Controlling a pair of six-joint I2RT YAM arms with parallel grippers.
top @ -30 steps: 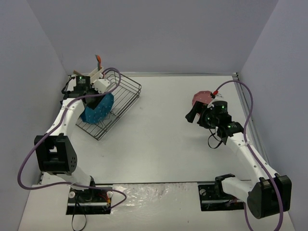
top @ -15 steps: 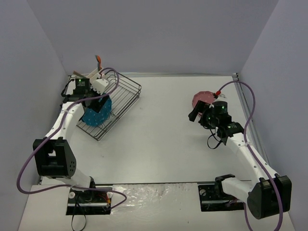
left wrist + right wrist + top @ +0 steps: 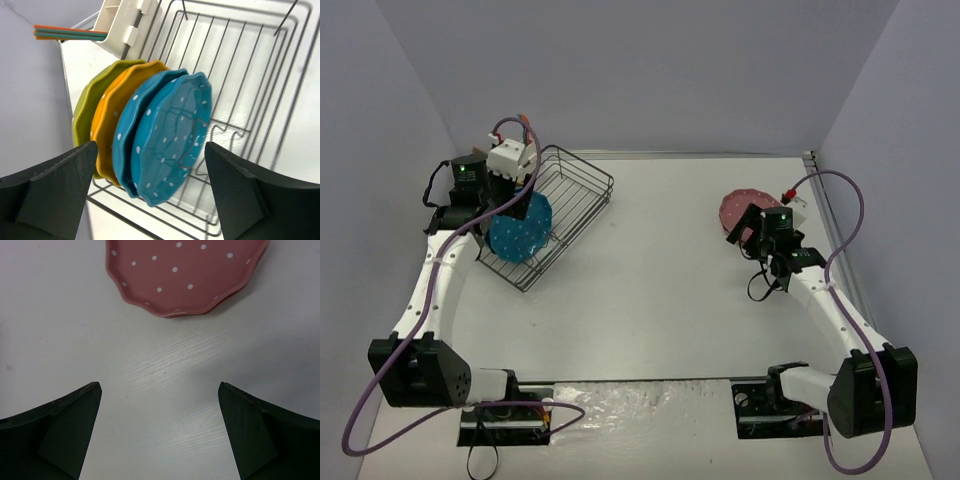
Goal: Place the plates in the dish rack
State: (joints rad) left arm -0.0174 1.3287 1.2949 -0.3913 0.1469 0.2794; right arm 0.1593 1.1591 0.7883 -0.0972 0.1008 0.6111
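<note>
At far left on the worktop [image 3: 660, 290], four plates [image 3: 165, 135] stand on edge in the dish rack [image 3: 582, 190], left pincer [image 3: 150, 150] spread above them; at right, a pink plate [image 3: 185, 270] lies flat just beyond the spread right pincer [image 3: 160, 385].

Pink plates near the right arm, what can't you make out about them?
Right wrist view: the pink plates run off the top edge, so their far side is unseen.
Top view: the right arm covers their near edge; too small there to count the stack.
</note>
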